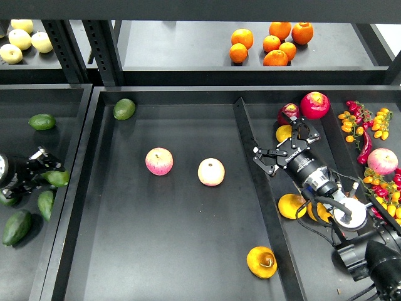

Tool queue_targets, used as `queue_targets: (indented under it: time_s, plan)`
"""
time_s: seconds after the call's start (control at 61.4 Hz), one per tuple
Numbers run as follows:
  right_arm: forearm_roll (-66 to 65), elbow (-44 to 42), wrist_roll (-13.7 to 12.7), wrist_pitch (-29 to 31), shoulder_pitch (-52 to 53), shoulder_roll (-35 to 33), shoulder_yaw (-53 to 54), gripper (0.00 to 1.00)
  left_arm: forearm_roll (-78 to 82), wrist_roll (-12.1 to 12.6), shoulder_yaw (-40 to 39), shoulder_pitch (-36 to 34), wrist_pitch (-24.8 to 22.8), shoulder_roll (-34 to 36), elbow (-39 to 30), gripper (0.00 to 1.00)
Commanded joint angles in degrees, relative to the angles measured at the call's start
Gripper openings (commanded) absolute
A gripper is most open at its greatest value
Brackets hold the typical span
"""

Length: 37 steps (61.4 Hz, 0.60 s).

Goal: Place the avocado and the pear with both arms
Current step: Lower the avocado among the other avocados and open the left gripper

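Note:
The avocado (58,179), small and bright green, sits between the prongs of my left gripper (50,172) well above the left tray (62,100); the gripper is shut on it. The pear (262,261), yellow-orange with a dark brown hollow, lies on the floor of the centre tray (188,251) near its front right corner. My right gripper (282,147) is open and empty, hovering over the right tray just right of the divider (250,157), well behind the pear.
Two pink apples (159,161) (211,172) lie mid-tray; a dull green avocado (124,109) at its back left. Dark green fruit (17,227) lie in the left tray. Red fruit (314,105) and yellow fruit (291,205) lie in the right tray, cherry tomatoes in another tray further right. Oranges (269,42) sit on the shelf.

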Motion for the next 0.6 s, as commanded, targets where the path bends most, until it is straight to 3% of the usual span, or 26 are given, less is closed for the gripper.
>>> queue_targets:
  time_s: [0.0, 0.586]
  plan:
    - [0.0, 0.07, 0.0, 0.0, 0.0, 0.0, 0.0, 1.0, -0.26, 0.0, -0.11, 0.82, 0.01, 0.73, 1.18, 0.33]
    - [0.0, -0.02, 0.0, 0.0, -0.17, 0.0, -0.18, 1.0, -4.22, 0.0, -0.29, 4.78, 0.01, 1.78, 9.0, 0.35]
